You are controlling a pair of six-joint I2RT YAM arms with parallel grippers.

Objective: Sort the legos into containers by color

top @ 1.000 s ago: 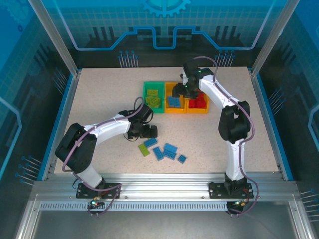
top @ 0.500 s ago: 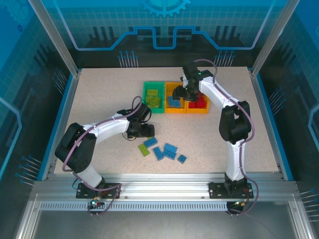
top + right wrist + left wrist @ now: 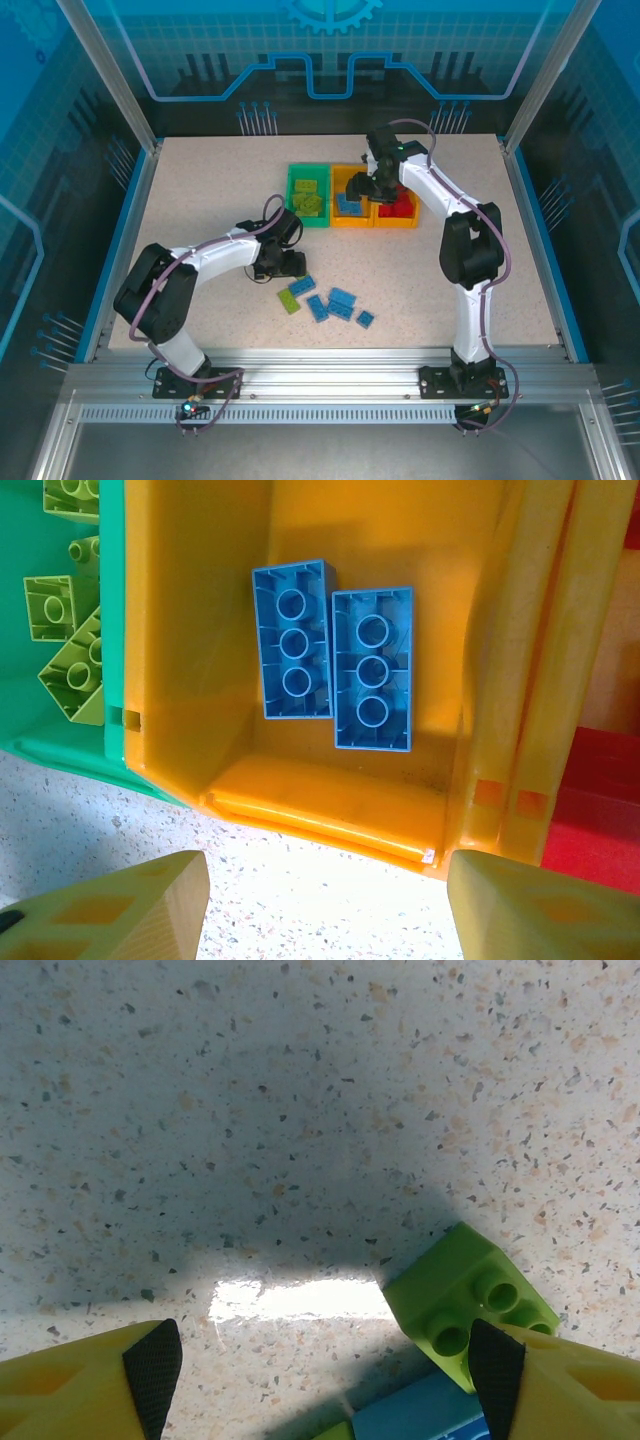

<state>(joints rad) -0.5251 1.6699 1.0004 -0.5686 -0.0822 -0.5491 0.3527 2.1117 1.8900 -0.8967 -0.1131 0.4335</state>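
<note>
Loose legos lie on the table in front of the arms: two lime green ones [image 3: 290,300] and several blue ones [image 3: 340,303]. My left gripper [image 3: 285,265] hovers low just left of them, open. In the left wrist view a lime green lego [image 3: 465,1295] lies against the right fingertip [image 3: 495,1365], with a blue lego [image 3: 420,1415] below it; the left gripper [image 3: 320,1370] holds nothing. The containers stand in a row: green [image 3: 296,208], orange middle [image 3: 352,222], orange right [image 3: 398,224]. My right gripper [image 3: 320,900] hangs open over the middle bin [image 3: 330,810], where two blue legos [image 3: 373,670] lie.
Lime green legos [image 3: 70,670] lie in the green bin and red ones [image 3: 400,205] in the right bin. A raised blue rim [image 3: 120,250] and aluminium posts bound the table. Bare tabletop stretches left of the left arm and right of the bins.
My left gripper has drawn slightly left and its jaws have narrowed. The right gripper has shifted a little toward the near edge of the middle bin.
</note>
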